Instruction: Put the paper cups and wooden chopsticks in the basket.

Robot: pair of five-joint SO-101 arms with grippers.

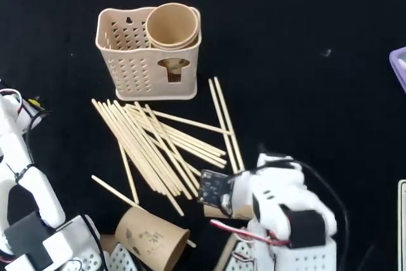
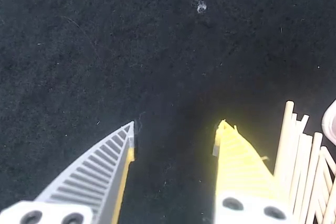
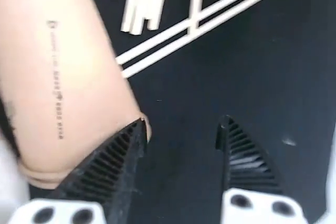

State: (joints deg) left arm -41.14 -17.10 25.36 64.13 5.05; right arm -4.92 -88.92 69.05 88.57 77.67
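The basket [image 1: 136, 71] is seen at the far side of the table [image 1: 304, 93]. One cup [image 1: 172, 25] is already set upright in it. The chopsticks [image 1: 158, 150] are spread in a loose heap in front of the basket, with some crossed over others. A second cup [image 1: 152, 240] is lying on its side near the front, between the two arms. A third cup [image 3: 68, 77] is lying on its side just beside the right pincer [image 3: 184, 124].

The right pincer is held wide apart, with nothing between its tips. One finger [image 3: 115, 166] is right at the third cup's wall, but it cannot be told if they touch. The left pincer [image 2: 176, 127] is spread apart too, over bare table, with some chopstick ends close by.

The cups are likely to be very light, thin and soft. They could be squashed by a hard squeeze, and on their sides they could be rolled away by a small push. Each is best taken at the rim, with one finger inside and one outside, and pressed only gently.

The chopsticks are probably light, stiff and smooth. They lie flat, so they may be hard to get under and may slip or roll. They are best taken near the middle, so that no end tips down. Crossed ones may get dragged along.
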